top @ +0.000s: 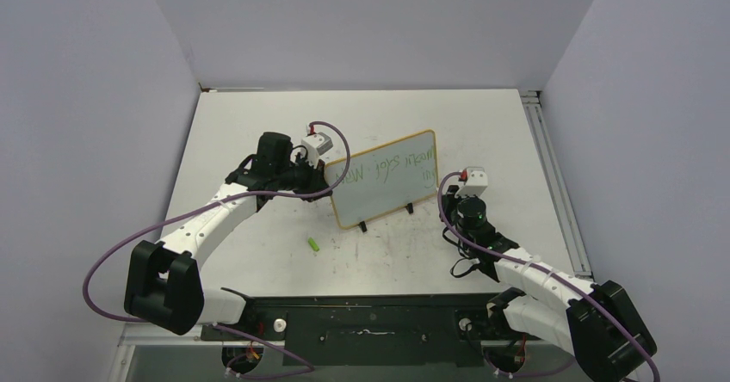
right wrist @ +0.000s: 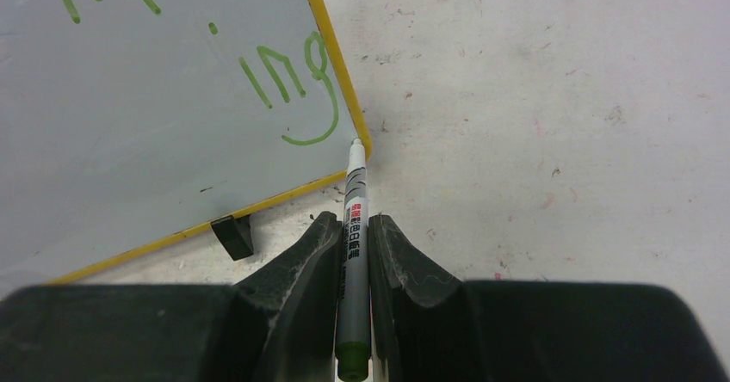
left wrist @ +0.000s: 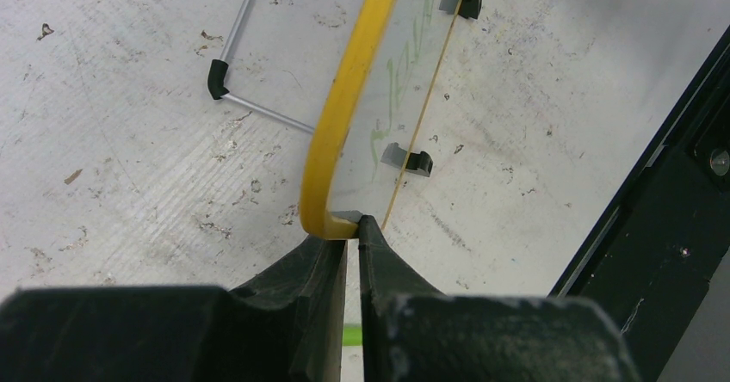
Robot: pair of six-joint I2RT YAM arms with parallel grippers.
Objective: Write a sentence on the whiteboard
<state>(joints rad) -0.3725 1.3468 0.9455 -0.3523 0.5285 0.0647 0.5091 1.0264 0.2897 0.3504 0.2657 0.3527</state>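
Whiteboard (top: 383, 194) corner sits pinched between my left gripper's (left wrist: 353, 227) jaws. My right gripper (right wrist: 353, 225) clamps the marker (right wrist: 355, 184), its tip just beside the board's lower corner.

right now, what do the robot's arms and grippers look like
The left arm and right arm have white links, bulky black joints and a looping purple cable each. The left gripper and right gripper have matte black, wedge-shaped fingers tapering to narrow tips.
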